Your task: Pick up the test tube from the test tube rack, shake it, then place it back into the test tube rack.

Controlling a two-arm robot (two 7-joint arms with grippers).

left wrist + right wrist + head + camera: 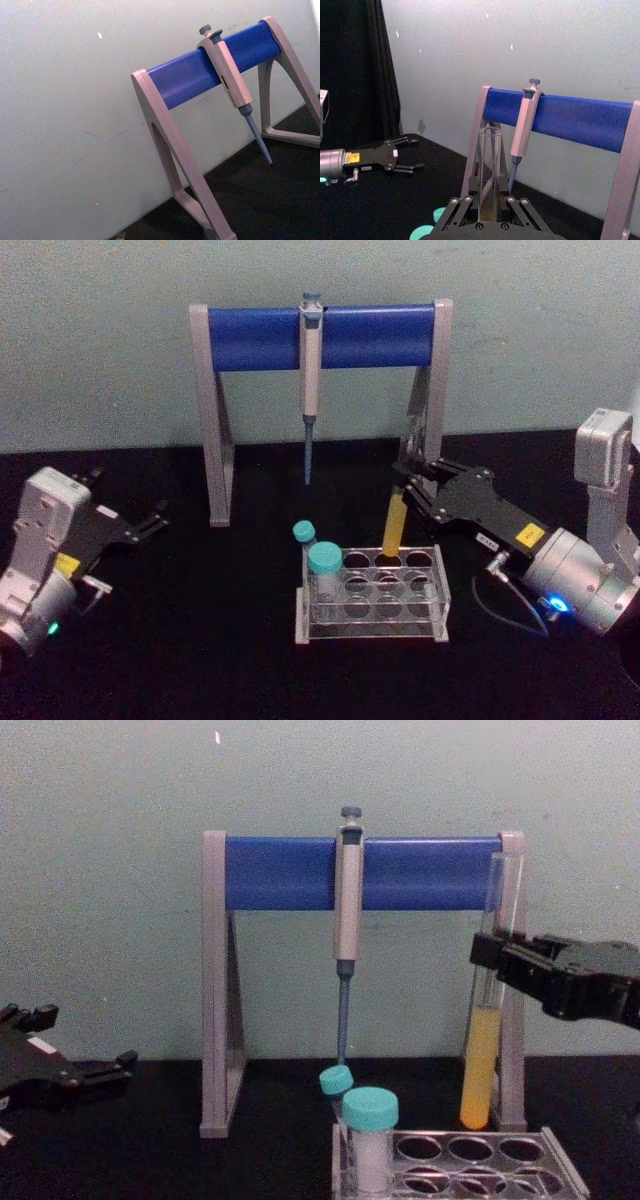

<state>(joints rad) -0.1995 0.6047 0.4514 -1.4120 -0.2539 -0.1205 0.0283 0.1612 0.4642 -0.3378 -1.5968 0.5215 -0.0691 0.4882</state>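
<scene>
Fingers (479,952) of right gripper (492,958) pinch test tube (480,1060), just above rack (372,632)

Head view: taken from high up, angled forward and down, mid range. The black table (200,640) is covered up to the pale wall (100,340).
Chest view: taken low and level, nearer. The grey-legged pipette stand with blue crossbar (280,872) is seen front-on.
Shared by both: the stand, the low clear plastic rack with round holes (372,628), and the tall clear glass test tube with yellow-orange liquid (394,525) clamped between the right gripper (402,485) fingers.
Right wrist view: aimed along its own fingers, very near, with the tube rim just beyond the fingertips. The left gripper (417,153), fingers apart, is caught farther off.
Left wrist view: rolled off level, faced at stand and wall.
</scene>
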